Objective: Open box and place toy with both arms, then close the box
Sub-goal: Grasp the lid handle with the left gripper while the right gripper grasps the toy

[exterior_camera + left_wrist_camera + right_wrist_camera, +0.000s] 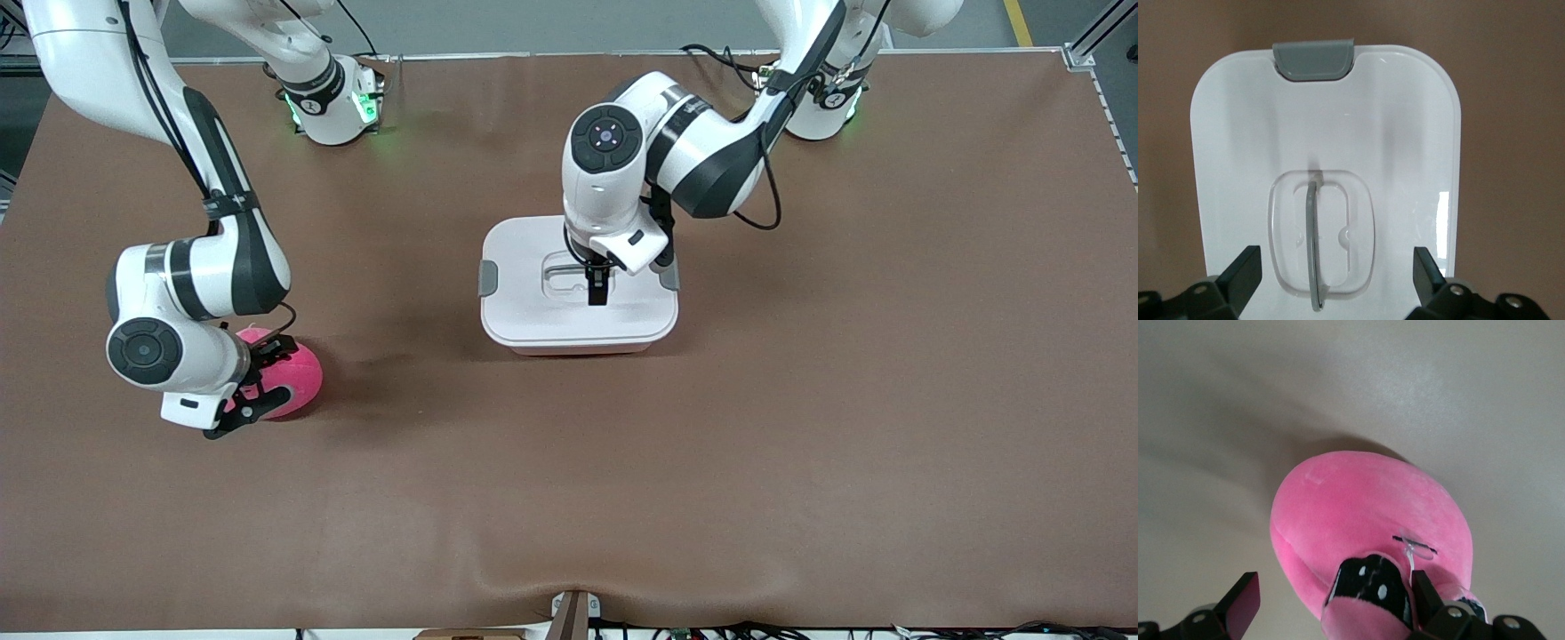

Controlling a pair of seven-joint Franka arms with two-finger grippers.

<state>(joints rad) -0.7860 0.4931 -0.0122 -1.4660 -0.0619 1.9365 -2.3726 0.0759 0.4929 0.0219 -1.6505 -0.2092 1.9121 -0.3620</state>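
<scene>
1. Nothing of the task looks finished: the white lid (533,258) sits flat on the rounded-corner tub of translucent pink plastic (578,345), and a grey side clip (1314,60) at one short end looks folded down over the lid's edge, so the box reads as shut
2. Left to do, as I judge it: release the clips, lift the lid, carry the toy across, drop it in, and close the box again
3. The rounded hot-pink plush toy (298,373) lies on the brown table cover (800,444), well apart from the box, toward the right arm's end of the table and a little nearer to the front camera than the box
4. The left gripper (598,289) hangs just over the middle of the lid, fingers spread wide and holding nothing; in the left wrist view the thin grey handle (1313,247) lying in the clear recess (1358,233) sits between its fingertips (1245,270), closer to one of them
5. The right gripper (1331,597) is down at the toy, jaws fully apart, no grip made; a black patch with white dots lies between the fingers and one finger is touching or almost touching the plush, though I cannot tell which
6. Both arms look poised at the start of their first grasps
</scene>
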